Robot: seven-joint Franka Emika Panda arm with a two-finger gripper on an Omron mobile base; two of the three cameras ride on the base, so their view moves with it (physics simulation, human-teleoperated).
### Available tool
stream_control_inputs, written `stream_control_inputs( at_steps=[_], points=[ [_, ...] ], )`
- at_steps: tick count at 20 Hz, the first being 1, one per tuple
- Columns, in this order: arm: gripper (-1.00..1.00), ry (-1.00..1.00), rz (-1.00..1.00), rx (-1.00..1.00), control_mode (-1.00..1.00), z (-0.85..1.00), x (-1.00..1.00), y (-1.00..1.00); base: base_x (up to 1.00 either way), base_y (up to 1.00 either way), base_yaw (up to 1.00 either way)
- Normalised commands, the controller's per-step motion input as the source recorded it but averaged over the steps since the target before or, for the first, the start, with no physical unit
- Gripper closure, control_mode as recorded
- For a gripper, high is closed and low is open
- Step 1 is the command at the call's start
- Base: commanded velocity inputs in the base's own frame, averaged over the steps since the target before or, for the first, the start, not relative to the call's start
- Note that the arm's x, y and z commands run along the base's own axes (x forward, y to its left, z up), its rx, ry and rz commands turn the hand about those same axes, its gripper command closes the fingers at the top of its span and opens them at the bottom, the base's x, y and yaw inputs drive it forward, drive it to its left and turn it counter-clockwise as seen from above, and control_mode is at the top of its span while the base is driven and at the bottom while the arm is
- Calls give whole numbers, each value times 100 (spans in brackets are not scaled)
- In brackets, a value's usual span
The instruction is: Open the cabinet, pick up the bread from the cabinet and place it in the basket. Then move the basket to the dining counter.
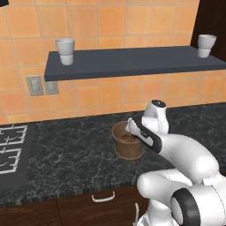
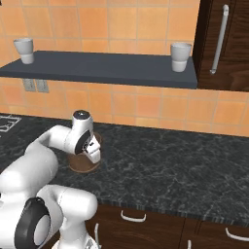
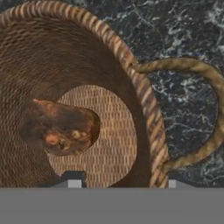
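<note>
Hand view looks down into the basket [image 3: 131, 74], where the bread [image 3: 59, 127] lies on its floor. Our jaws straddle the rim beside the loop handle [image 3: 205, 109], spread apart; we should close squarely, then lift level off the worktop [image 1: 66, 150].

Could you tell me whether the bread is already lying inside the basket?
Yes, the hand view shows the bread resting on the woven floor of the basket.

Bread [image 3: 59, 127] inside basket [image 3: 144, 100]
</note>
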Motion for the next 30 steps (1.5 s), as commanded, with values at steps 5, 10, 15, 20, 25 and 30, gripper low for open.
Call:
stream_control_inputs(
  at_steps=[5,10,15,20,25,30],
  points=[
    [100,12,0,-4,-100,-83,-5,59,0,0,0],
    [100,1,-9,1,-100,-6,-46,-7,0,0,0],
    [100,-14,-21,1,-100,10,-45,-11,0,0,0],
    [100,-14,-22,0,-100,38,-47,-32,0,0,0],
    [100,-1,-17,1,-100,69,-73,-64,0,0,0],
    [100,0,-13,1,-100,88,-84,-70,0,0,0]
  ],
)
